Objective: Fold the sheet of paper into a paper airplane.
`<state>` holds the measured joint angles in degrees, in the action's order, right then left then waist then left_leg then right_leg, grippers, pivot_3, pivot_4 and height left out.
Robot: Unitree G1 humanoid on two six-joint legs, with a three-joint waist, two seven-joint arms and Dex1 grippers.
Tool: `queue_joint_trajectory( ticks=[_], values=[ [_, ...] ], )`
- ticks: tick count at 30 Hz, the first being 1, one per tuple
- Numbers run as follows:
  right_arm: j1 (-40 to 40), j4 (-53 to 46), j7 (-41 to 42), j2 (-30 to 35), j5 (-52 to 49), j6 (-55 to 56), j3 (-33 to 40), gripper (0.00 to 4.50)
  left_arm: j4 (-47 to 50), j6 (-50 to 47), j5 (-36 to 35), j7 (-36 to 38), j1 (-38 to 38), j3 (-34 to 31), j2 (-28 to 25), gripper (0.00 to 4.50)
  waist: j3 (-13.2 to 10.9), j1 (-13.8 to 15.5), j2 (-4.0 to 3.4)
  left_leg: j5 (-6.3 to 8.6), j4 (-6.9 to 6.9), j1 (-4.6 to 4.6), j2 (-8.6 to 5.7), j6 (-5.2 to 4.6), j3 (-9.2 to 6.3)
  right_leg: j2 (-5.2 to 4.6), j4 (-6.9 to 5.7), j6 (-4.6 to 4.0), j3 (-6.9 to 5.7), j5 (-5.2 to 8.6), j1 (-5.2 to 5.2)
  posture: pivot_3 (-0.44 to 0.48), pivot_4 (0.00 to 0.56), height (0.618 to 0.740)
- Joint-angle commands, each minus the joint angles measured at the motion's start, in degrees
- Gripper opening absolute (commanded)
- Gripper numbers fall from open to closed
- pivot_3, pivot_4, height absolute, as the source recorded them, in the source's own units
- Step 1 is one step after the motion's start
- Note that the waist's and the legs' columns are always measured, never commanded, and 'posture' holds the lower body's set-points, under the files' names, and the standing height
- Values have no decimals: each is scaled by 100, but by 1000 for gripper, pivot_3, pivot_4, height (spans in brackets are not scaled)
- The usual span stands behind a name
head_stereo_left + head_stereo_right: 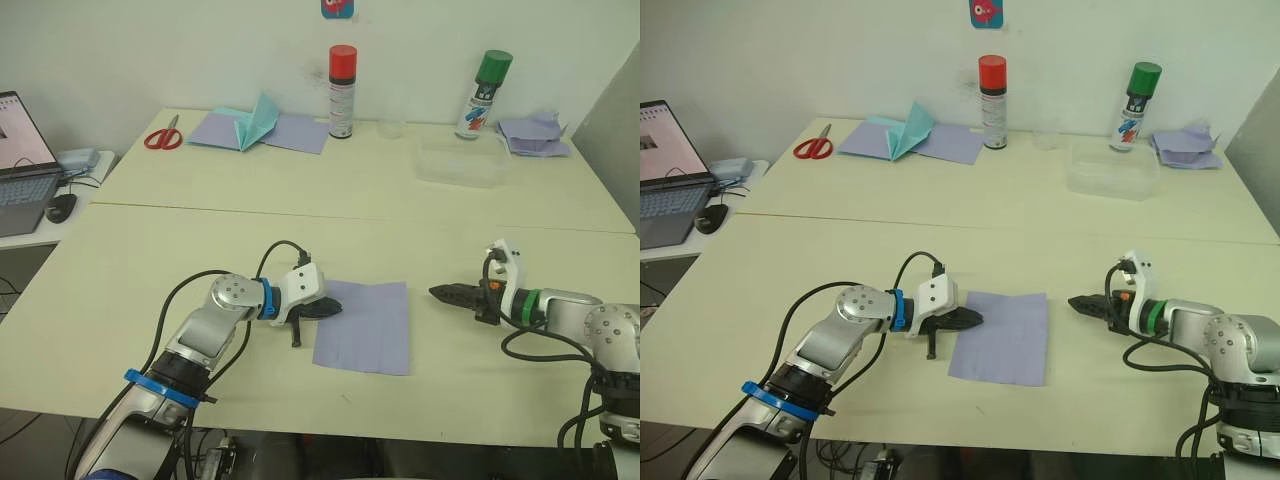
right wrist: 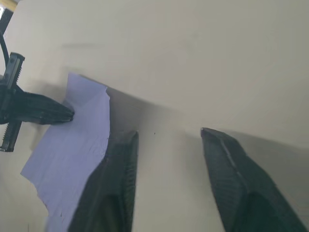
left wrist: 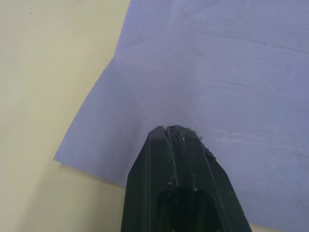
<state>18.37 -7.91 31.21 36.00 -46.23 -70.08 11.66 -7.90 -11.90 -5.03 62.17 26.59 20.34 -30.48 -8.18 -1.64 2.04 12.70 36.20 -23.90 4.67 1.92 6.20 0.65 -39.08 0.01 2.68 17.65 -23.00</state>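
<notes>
The left tool [image 1: 322, 308] has its fingers pressed together, tips resting on the left edge of the paper [image 1: 366, 327]; whether a layer is pinched between them cannot be told. In the left wrist view the joined tips [image 3: 175, 133] lie over the creased lavender sheet near its edge. The right tool [image 1: 447, 293] hangs to the right of the paper, apart from it, pointing left toward it; the right wrist view shows its two fingers [image 2: 118, 183] spread wide with bare counter between them.

The paper lies flat on the near counter [image 1: 150, 260], between the two tools, roughly square with faint crease lines.

On the far counter, from left to right: red-handled scissors [image 1: 163, 136], a flat lavender sheet [image 1: 290, 132] with a teal folded shape [image 1: 257, 120] standing on it, a red-capped spray can [image 1: 342, 91], a clear cup [image 1: 392, 118], a clear plastic box [image 1: 462, 162], a green-capped spray can [image 1: 483, 94] and a crumpled lavender pile [image 1: 535, 134]. At the far left a laptop [image 1: 22, 165] sits on a side desk with a mouse [image 1: 61, 207] beside it.
</notes>
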Motion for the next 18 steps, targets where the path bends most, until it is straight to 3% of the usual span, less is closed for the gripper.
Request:
queue_joint_trajectory(
  ticks=[1, 3, 7, 10, 16, 18],
  values=[
    [-50, -206, 200, 93, 101, 341, -13, 542, -211, -70, 257, 65, -121, 230, -24, 0, 0, 1, 0, 0, 1, 0, 0, 0, 0, 0, 0, 0, 0, 0, 1, 0, 150, 740],
    [-98, -345, 378, 141, 220, 632, -157, 90, -202, -68, 261, 70, -123, 236, -29, 0, 0, 1, 0, 0, 1, 0, 0, 0, 0, 0, 2, 0, -1, 0, 3, 0, 150, 740],
    [-133, -622, 507, 40, 298, 1001, -286, 90, -157, -72, 267, 66, -149, 236, -33, 0, 1, 1, -1, 0, 1, 1, -1, 0, -2, 0, 2, 1, -1, 0, 4, 0, 150, 740],
    [-97, -703, 385, -133, 138, 927, -213, 669, -100, -100, 271, 55, -172, 235, -23, 0, 1, 1, -1, 0, 2, 3, 0, 0, -6, 1, 2, 1, -4, 0, 10, 0, 150, 740],
    [-293, -1064, 194, -300, 578, 1297, -665, 2830, 21, -148, 279, 23, -266, 255, -13, 0, 2, 1, -1, 0, 2, 4, 1, 0, -6, 1, 2, -1, -3, -1, 10, 0, 150, 740],
    [-354, -1083, 128, -385, 731, 1421, -811, 2830, 67, -173, 280, 11, -297, 269, -2, 0, 2, 1, -1, 0, 2, 4, 1, 0, -9, 1, 3, -1, -2, -1, 13, 0, 150, 740]
  ],
)
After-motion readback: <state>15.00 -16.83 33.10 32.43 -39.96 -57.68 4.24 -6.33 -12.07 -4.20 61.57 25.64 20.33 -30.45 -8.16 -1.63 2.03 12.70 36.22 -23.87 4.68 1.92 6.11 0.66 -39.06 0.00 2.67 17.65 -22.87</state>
